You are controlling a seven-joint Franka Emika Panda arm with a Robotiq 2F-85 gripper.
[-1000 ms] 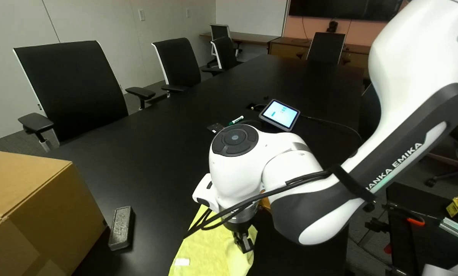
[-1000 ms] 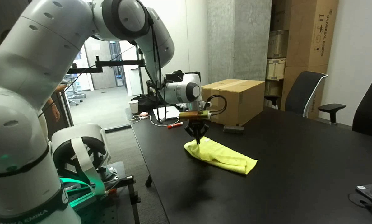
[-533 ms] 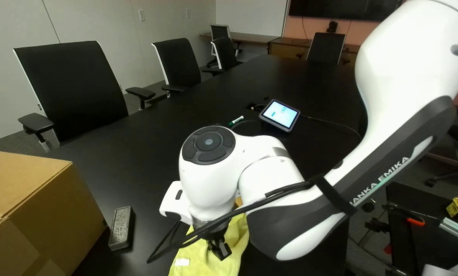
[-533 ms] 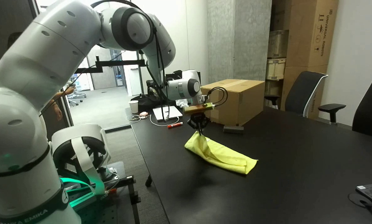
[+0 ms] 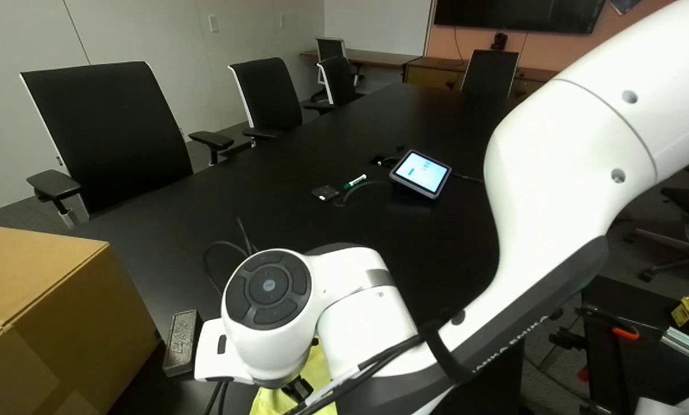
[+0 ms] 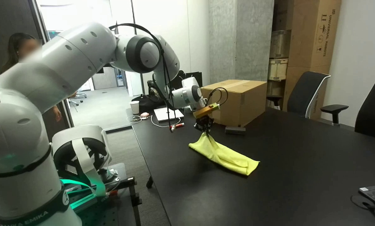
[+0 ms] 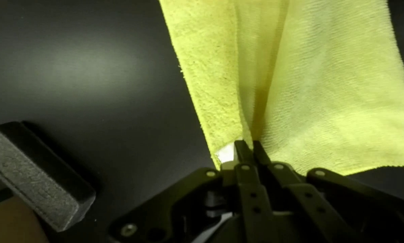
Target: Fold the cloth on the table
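Your gripper (image 7: pixel 252 145) clamps a raised fold of the yellow cloth (image 6: pixel 228 156), lying on the table (image 6: pixel 284 191) near the cardboard box (image 6: pixel 250 105). A dark block (image 7: pixel 36 175) sits just beside the box, between it and the cloth; a white cup (image 6: pixel 134 107) stands well apart from the box, a red marker (image 6: pixel 180 125) closer. In an exterior view, your arm (image 5: pixel 557 167) and its cables (image 5: pixel 392 353) cover much of the cloth, whose white tag (image 7: pixel 226 153) sits partly behind the gripper in the wrist view.

Cloth (image 7: pixel 337 98): matt, nubby, finely ribbed. Tabletop (image 6: pixel 284 191): smooth, soft sheen. Box (image 6: pixel 234 103): matt cardboard. Block (image 7: pixel 38 177): rough.
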